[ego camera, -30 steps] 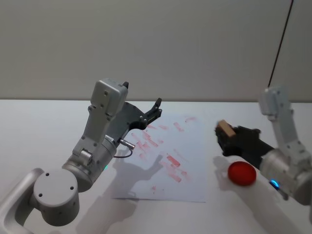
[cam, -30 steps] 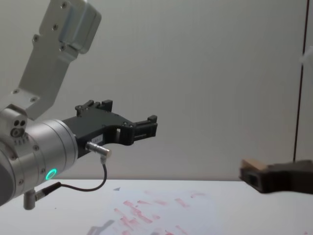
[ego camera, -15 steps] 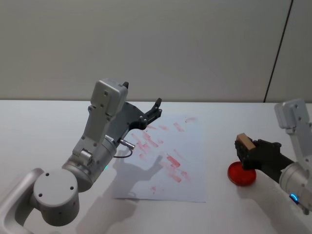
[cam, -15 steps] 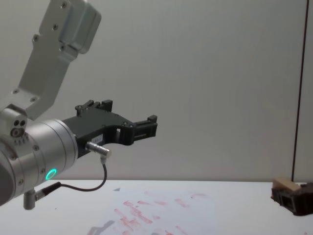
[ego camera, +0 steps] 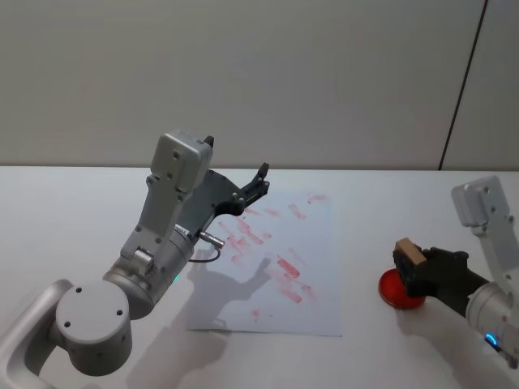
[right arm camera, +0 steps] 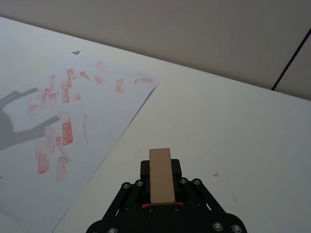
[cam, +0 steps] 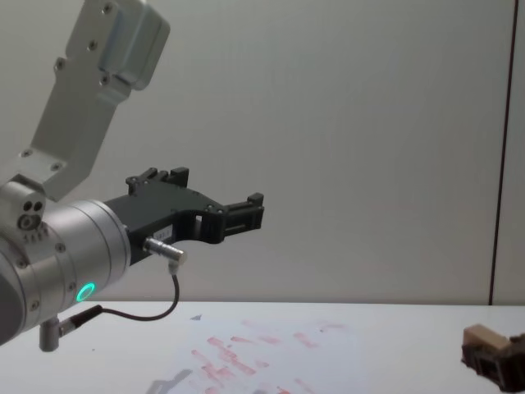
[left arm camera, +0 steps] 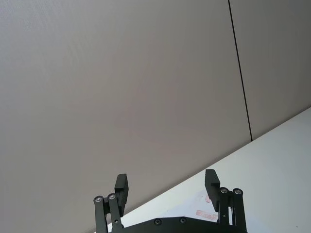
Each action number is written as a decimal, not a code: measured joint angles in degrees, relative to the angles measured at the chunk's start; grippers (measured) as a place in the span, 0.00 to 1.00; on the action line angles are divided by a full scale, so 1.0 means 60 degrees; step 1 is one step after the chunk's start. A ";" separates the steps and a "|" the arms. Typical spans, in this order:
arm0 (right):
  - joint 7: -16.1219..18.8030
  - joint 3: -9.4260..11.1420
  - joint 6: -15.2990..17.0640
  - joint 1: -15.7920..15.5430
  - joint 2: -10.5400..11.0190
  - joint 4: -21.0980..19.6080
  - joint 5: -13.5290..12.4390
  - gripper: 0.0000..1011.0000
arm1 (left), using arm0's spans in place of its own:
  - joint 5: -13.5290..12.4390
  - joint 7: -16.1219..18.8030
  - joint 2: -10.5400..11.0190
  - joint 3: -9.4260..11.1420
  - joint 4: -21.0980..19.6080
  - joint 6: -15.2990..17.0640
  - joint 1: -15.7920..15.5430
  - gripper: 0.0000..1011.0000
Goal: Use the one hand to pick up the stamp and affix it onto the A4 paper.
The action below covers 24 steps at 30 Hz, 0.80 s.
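Right gripper (ego camera: 415, 267): clamped on the stamp (ego camera: 409, 251), low over a red ink pad (ego camera: 399, 293), just right of the A4 paper (ego camera: 324, 267). Step in hand, as judged: setting the stamp down at the ink pad and letting go. Bare table (ego camera: 365, 219) lies between pad and the paper's right edge, giving free passage; unmarked paper sits along that edge. Left gripper (ego camera: 258, 183): fingers spread wide, empty, raised above the paper's far left part, idle.
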State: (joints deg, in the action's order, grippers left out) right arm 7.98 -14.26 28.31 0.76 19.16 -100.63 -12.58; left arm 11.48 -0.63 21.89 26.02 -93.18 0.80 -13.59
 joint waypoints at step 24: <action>0.0055 -0.0011 0.0422 -0.0067 0.0012 0.0140 0.0157 0.42 | 0.0000 0.0001 0.0000 0.0000 0.0000 -0.0001 0.0001 0.99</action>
State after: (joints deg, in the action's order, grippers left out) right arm 8.31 -14.33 30.84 0.36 19.23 -99.79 -11.63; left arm 11.48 -0.63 21.89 26.02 -93.18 0.79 -13.59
